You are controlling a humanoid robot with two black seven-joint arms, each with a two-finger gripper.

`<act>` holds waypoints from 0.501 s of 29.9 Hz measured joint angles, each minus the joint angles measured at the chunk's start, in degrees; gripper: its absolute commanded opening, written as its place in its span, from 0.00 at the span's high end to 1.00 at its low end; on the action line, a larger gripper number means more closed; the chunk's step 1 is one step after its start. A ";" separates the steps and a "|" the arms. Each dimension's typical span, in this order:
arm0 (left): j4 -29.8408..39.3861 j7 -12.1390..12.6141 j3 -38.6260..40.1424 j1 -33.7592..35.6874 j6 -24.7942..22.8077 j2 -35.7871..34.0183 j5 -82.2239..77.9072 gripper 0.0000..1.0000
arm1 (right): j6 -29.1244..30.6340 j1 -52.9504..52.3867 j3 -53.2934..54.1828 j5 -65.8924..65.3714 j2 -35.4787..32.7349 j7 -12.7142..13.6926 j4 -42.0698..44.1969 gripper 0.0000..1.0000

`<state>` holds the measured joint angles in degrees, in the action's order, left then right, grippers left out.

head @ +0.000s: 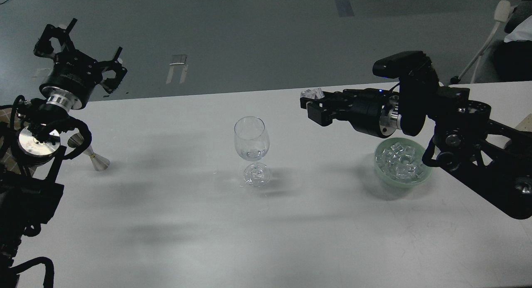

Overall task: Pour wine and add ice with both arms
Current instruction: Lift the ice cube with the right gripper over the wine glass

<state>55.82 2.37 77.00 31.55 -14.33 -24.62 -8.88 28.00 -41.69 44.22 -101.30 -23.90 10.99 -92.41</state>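
A clear wine glass (250,146) stands upright at the middle of the white table (208,230), with a little clear wine (252,154) at the bottom of its bowl. My right gripper (312,102) is shut on a clear ice cube (312,93) and holds it above the table, right of the glass and higher than its rim. A pale green bowl (426,171) of several ice cubes (398,161) sits at the right, under my right arm. My left gripper (79,45) is open and empty, raised over the table's far left corner.
A silver metal jigger (91,155) stands upright at the left, by my left arm. A second white table (498,88) adjoins at the right. A chair and a seated person's clothing show at the top right, on the grey floor.
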 measured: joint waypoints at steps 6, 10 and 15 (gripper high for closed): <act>0.00 0.00 -0.07 0.00 0.00 -0.80 0.00 0.02 | 0.00 -1.47 -0.45 -1.05 6.06 1.64 0.57 0.80; 0.00 0.00 -0.10 -0.06 -0.06 -0.96 0.00 0.02 | 0.00 -1.55 -1.08 -3.47 9.28 1.76 1.15 0.80; 0.00 0.00 -0.07 -0.08 -0.09 -0.85 0.00 0.02 | 0.00 -1.93 -1.55 -5.78 13.01 1.76 3.77 0.80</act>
<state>55.82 2.37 76.92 31.47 -14.42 -25.47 -8.88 28.00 -43.62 42.67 -107.07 -10.89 12.75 -88.64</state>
